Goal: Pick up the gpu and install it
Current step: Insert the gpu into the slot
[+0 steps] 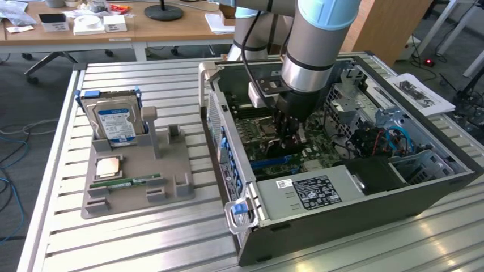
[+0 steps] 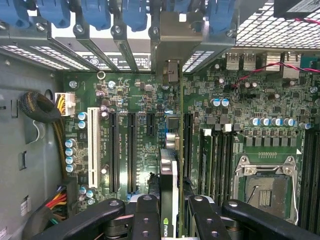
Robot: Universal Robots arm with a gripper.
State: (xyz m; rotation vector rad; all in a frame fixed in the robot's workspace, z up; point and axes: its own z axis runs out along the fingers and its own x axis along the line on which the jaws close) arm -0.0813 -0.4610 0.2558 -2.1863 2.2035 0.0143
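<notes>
One hard drive point(image 1: 115, 122) upright in the holder point(image 1: 170, 187) by the desk's point(image 1: 113, 249) edge at the exterior view's left. Inside the open case point(image 1: 325, 221), clamps the gpu point(image 2: 169, 172) edge-on in a partly closed gripper point(image 2: 172, 202), over the motherboard's point(image 2: 145, 100) slots.

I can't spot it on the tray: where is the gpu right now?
In the wrist view the gpu is held edge-on by the gripper, inside the computer case, over the motherboard beside its black expansion slots.
</notes>
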